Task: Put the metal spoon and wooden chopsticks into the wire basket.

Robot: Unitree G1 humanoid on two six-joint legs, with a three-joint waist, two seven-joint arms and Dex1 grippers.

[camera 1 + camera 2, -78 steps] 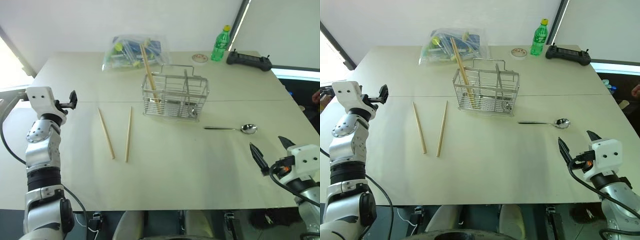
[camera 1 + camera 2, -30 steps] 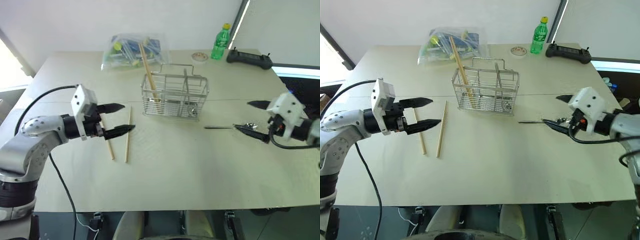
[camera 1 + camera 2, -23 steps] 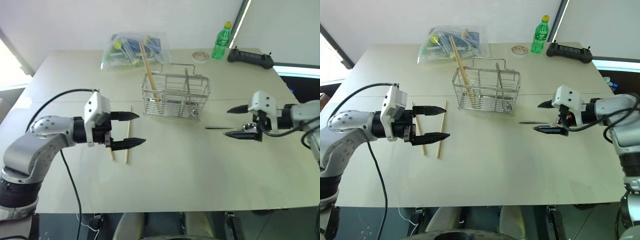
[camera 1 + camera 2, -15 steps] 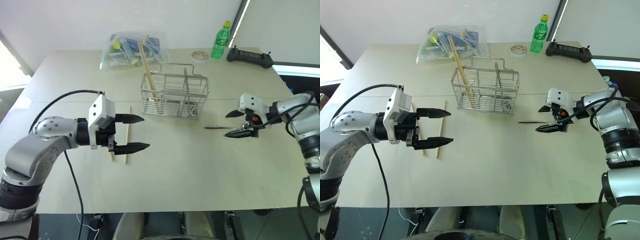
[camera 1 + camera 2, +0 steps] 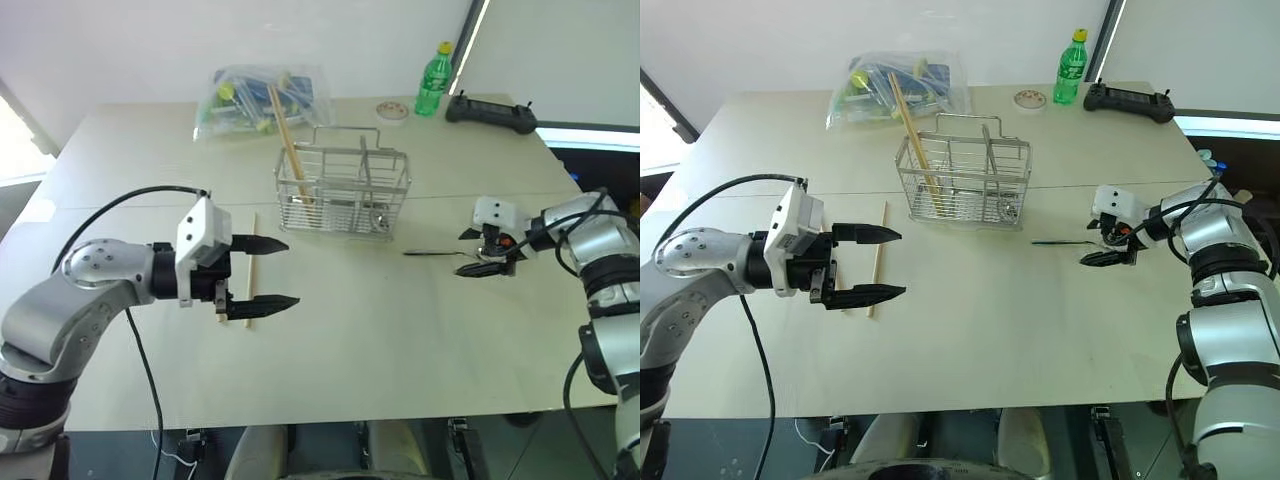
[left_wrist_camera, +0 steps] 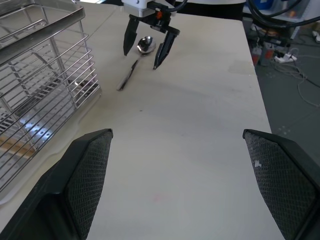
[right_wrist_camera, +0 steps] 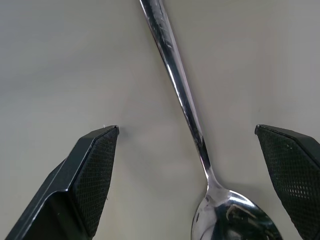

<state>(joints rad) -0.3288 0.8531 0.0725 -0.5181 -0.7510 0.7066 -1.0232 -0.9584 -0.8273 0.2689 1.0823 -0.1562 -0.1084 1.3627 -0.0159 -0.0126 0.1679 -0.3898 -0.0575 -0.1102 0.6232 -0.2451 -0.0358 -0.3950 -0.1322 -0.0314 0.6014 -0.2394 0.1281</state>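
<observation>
Pale beige laminate made up the table (image 5: 400, 340) we looked over, with a white wall behind it and a dark floor with cables past its right edge. We could read no writing or label: the print on the green bottle (image 5: 432, 80) at the far edge was too small to tell. A clear plastic bag (image 5: 255, 95) of colourful items lay far left, a black controller (image 5: 490, 112) far right. The wire basket (image 5: 343, 195) stood mid-table with two chopsticks leaning in its left compartment. Our left gripper (image 5: 868, 264) hung with its jaws spread wide and empty, well above the table near the two wooden chopsticks (image 5: 877, 256) lying left of the basket. Our right gripper (image 6: 149, 44) also stood wide apart, straddling the metal spoon (image 7: 187, 112), which lay flat right of the basket, ungrasped.
</observation>
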